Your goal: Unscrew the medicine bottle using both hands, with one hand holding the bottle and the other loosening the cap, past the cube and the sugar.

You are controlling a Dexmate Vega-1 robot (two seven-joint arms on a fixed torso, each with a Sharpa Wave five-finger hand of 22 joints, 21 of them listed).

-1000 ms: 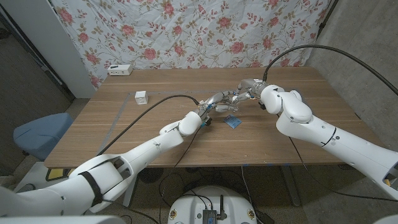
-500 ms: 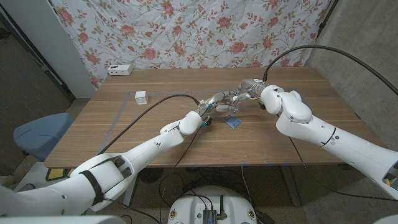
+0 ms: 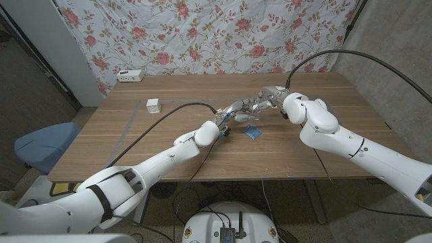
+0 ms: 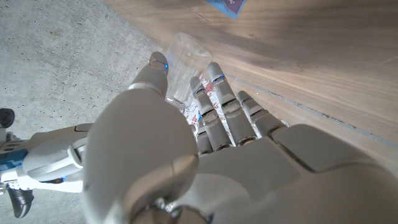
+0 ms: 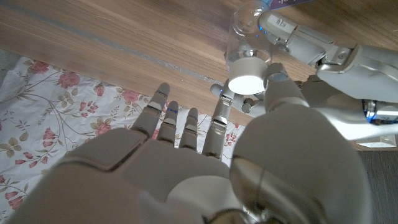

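Note:
The clear medicine bottle (image 4: 185,57) with a white cap (image 5: 247,81) is held above the middle of the wooden table (image 3: 135,152). My left hand (image 3: 231,113) grips its body, fingers (image 4: 214,99) wrapped along its side. My right hand (image 3: 268,96) meets it from the other end, thumb (image 5: 277,84) and a finger (image 5: 221,106) pinching the cap while the other fingers are spread. The blue sugar packet (image 3: 253,131) lies flat on the table just in front of both hands. The white cube (image 3: 154,105) stands far to the left.
A white box-shaped device (image 3: 129,75) sits at the table's back left edge. A black cable (image 3: 162,118) runs over the table along my left arm. A flowered cloth (image 3: 216,34) hangs behind the table.

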